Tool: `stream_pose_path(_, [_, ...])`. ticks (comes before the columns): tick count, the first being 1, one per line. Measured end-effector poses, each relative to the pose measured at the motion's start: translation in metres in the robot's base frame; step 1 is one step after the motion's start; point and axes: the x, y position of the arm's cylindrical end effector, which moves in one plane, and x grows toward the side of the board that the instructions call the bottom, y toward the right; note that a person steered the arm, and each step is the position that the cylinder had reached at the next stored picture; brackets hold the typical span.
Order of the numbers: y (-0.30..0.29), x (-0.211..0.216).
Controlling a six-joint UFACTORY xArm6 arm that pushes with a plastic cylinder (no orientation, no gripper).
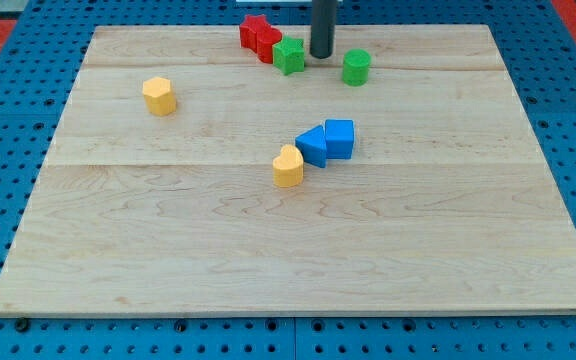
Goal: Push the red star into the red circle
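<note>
- Red star (254,30) sits by the table's top edge, touching the red circle (268,43) just below-right of it; shapes are hard to make out.
- Green star (289,56) touches the red pair's right side.
- My tip (321,56) stands between the green star and the green cylinder (356,67); it has no jaws.
- Near the wooden table's (168,260) centre, 2 blue blocks (326,141) touch a yellow heart (288,167).
- Yellow hexagon (159,96) sits alone near the left edge.

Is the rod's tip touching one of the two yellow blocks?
No: my tip is near the view's top, between the green star and the green cylinder, far from both yellow blocks.
</note>
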Motion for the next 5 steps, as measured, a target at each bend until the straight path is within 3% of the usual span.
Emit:
stream_pose_path(2, [-0.121,0.037])
stream_pose_path(3, [-0.137,0.034])
stream_pose_path(4, [-0.046,0.03])
stream_pose_path(5, [0.012,-0.026])
